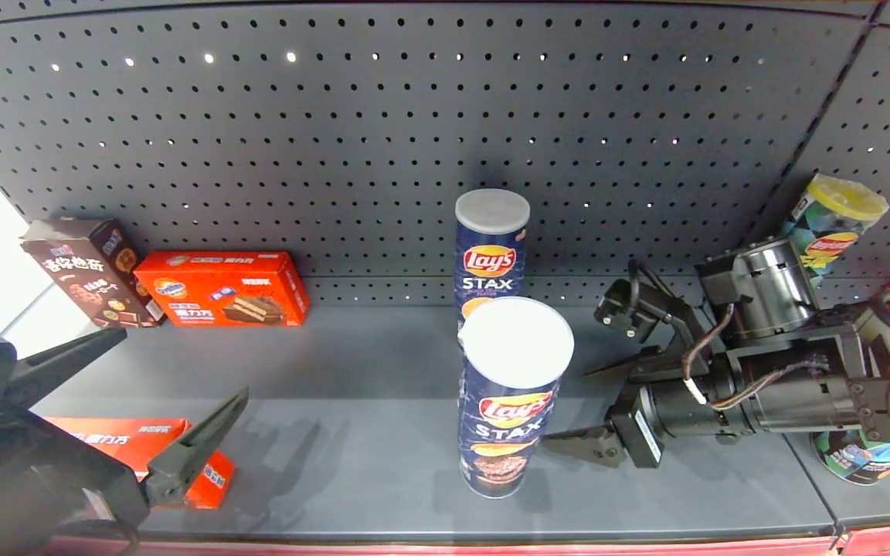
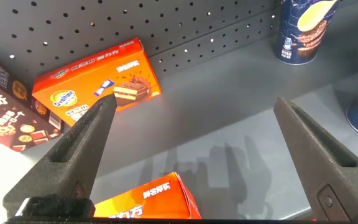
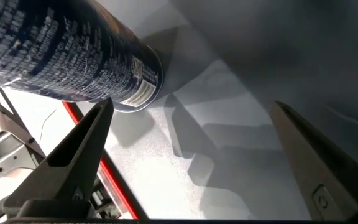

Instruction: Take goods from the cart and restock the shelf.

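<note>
Holding nothing, wide-open left fingers (image 1: pixel 199 434) and right fingers (image 1: pixel 580 446) flank the front lidded can (image 1: pixel 505 421).

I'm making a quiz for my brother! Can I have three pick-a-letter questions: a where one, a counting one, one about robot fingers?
1. Where is the brown cardboard box? A on a tube; B left of the back orange cardboard box; C in a gripper.
2. How many dark blue chip tubes with white lids stand in the middle? A one; B two; C four.
3. The right gripper's fingers: A open; B holding a tube; C holding a box.
Answers: B, beside that box; B, one behind another; A, nothing between them.
</note>
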Tool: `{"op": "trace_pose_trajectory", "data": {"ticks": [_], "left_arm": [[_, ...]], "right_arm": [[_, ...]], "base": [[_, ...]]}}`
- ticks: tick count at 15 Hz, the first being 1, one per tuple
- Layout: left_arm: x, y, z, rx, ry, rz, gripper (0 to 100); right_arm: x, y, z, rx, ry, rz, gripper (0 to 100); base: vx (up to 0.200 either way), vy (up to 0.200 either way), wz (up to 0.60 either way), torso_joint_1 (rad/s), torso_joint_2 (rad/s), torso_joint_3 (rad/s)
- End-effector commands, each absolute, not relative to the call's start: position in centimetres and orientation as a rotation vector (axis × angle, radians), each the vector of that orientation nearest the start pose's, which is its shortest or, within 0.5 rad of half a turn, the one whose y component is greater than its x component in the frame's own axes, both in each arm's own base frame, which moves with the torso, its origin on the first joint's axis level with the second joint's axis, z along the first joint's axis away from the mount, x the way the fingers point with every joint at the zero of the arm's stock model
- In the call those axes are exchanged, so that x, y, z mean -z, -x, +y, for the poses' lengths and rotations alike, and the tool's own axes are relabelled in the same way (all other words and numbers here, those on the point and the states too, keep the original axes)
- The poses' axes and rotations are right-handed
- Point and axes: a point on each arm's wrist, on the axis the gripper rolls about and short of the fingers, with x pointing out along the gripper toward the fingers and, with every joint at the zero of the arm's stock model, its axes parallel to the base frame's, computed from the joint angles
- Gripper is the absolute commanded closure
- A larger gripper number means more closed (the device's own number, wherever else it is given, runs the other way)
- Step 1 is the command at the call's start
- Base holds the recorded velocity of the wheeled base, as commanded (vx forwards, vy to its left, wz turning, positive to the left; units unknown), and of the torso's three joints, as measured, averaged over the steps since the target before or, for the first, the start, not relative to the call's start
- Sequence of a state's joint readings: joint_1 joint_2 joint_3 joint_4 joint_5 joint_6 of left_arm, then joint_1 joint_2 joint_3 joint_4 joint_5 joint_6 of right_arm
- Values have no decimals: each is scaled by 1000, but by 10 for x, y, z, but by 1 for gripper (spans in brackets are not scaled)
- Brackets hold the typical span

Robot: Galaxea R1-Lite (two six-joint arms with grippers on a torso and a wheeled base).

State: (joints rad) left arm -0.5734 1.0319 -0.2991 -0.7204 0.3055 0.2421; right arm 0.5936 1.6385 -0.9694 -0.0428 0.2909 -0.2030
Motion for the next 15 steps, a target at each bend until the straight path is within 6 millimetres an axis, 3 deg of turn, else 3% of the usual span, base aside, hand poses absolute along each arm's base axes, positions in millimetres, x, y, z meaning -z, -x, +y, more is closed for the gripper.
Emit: {"op": "trace_pose_trajectory", "data": {"ticks": [1, 4, 7, 8, 9, 11, 15], "left_arm": [[-195, -111, -64, 269, -247, -19, 0], [-194, -111, -64, 269, -247, -16, 0], [-190, -109, -62, 270, -250, -9, 0], [-190, -109, -62, 270, -250, -9, 0], [-191, -109, -61, 265, -250, -10, 0], [-190, -110, -61, 261, -251, -6, 0], [-189, -109, -60, 256, -254, 0, 0]], "right_arm": [[-190, -234, 166, -920, 281, 552, 0], [-197, -231, 161, -909, 276, 523, 0], [-234, -218, 143, -872, 242, 364, 0], [-234, -218, 143, -872, 242, 364, 0], [-256, -202, 129, -835, 219, 279, 0], [-275, -191, 121, -801, 202, 165, 0], [-315, -150, 97, -729, 151, -51, 0]], "base": [[0, 0, 0, 0, 0, 0], [0, 0, 0, 0, 0, 0], [0, 0, 0, 0, 0, 0], [0, 0, 0, 0, 0, 0], [0, 0, 0, 0, 0, 0], [0, 0, 0, 0, 0, 0], [0, 0, 0, 0, 0, 0]]}}
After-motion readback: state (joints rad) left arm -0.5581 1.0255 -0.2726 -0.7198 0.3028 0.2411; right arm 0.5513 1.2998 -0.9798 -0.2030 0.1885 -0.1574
